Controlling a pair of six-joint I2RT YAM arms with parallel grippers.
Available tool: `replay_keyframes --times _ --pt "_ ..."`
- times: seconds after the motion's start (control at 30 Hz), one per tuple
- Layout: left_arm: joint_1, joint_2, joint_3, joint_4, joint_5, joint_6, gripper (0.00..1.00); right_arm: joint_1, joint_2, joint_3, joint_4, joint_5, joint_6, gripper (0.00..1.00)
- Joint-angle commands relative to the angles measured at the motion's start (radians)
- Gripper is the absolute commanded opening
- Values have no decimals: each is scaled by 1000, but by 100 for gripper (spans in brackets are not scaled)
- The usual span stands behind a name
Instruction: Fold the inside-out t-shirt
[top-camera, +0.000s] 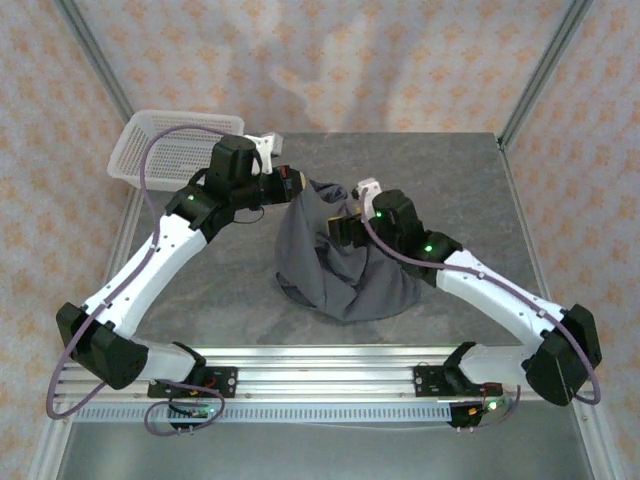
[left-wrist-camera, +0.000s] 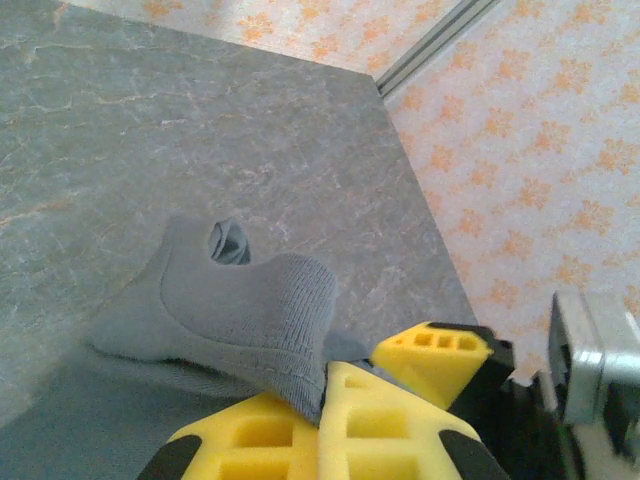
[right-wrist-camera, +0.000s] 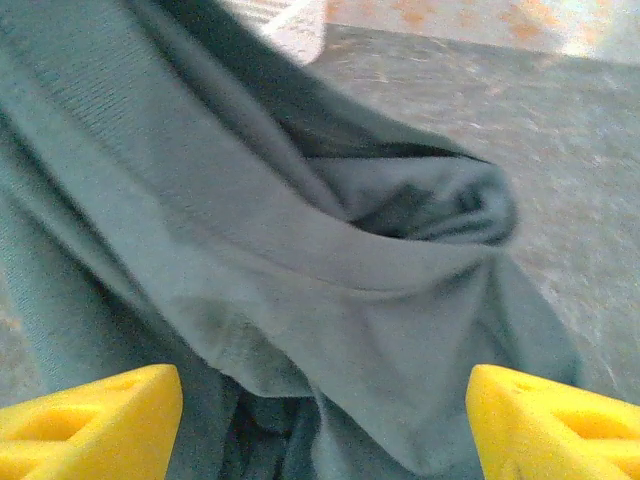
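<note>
the dark slate-grey soft cloth t-shirt (top-camera: 340, 270) sits bunched, right of the white plastic mesh basket (top-camera: 165, 145); light and limp, best gripped at hems. left gripper (top-camera: 292, 184) clenches its ribbed edge; right gripper (right-wrist-camera: 320, 420) gapes, released

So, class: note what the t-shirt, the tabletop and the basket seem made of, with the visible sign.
T-shirt: soft matte knit cloth; ribbed edge, wrinkles.
Tabletop: grey, veined like stone, perhaps laminate; unclear which.
Basket: probably white plastic; thin perforated mesh walls.
</note>
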Motion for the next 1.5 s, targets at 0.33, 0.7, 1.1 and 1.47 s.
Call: replay_keyframes --times 0.33,0.7,1.1,1.47 --pt "5 -74 28 -37 -44 34 0 5 323 136 95 -101 -284 47" --pt "78 111 74 -116 -259 106 0 4 -106 -22 14 -379 -85 0" --pt "60 -60 -46 -96 -164 153 65 -103 -152 32 -25 -291 205 0" --pt "-223 -100 -235 39 48 380 32 -113 -127 44 -52 -291 218 0"
